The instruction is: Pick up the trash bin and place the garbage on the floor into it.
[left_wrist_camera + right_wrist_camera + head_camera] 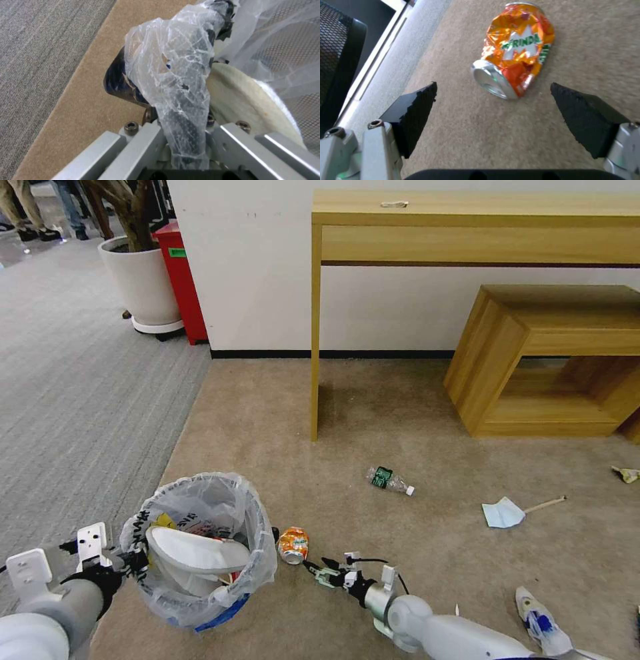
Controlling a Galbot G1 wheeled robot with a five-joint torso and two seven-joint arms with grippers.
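Observation:
The trash bin (200,553) stands on the beige floor (413,413) at my front left, lined with a crinkled plastic bag and holding a white slipper (193,557). My left gripper (130,563) is shut on its near rim; the left wrist view shows my left gripper (166,100) clamped over the bag-wrapped rim (180,75), beside the slipper (240,100). Just right of the bin lies a crushed orange can (293,545). My right gripper (317,570) is open and low, just short of it. The can (516,50) lies just beyond the spread fingertips of my right gripper (493,86).
More garbage lies on the carpet: a green-label bottle (389,480), a blue mask (503,513) with a wooden stick (545,505), and a blue-white cup (543,623). A table leg (315,347) and a wooden bench (553,360) stand behind. Grey ribbed carpet (67,393) lies left.

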